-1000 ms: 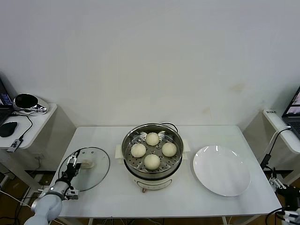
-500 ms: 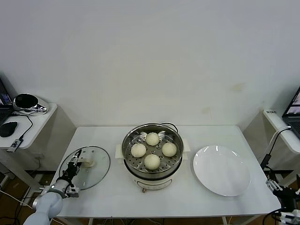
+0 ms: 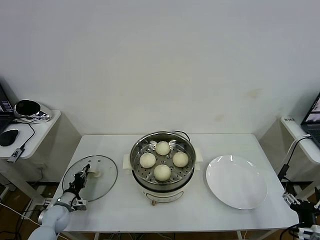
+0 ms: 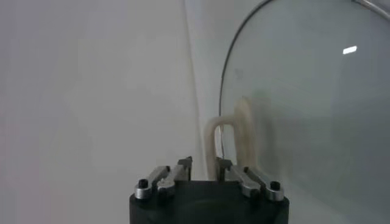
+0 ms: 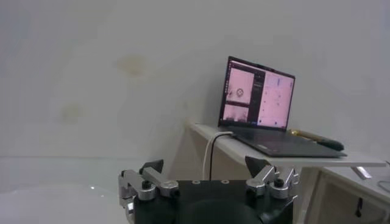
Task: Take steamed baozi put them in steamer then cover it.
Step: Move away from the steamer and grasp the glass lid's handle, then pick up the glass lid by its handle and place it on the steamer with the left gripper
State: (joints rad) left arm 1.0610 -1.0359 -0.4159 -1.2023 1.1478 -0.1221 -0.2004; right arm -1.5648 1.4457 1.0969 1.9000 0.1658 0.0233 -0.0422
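Four baozi (image 3: 162, 160) are counted in one steamer (image 3: 137, 170); one cover (image 3: 102, 187), one plate (image 3: 236, 181) and one table (image 3: 200, 210) are seen.

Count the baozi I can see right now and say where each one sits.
4, all on the steamer's perforated tray: rear baozi, left baozi, right baozi, front baozi. None seems hidden.

white counter (image 3: 120, 210) under everything. flat white plate (image 3: 236, 181) bare, well apart from the left hand, nearer the right hand. side shelf (image 3: 37, 130) with a mouse (image 3: 8, 137), beyond the left hand. open laptop (image 5: 259, 97) on a shelf ahead of the right hand.
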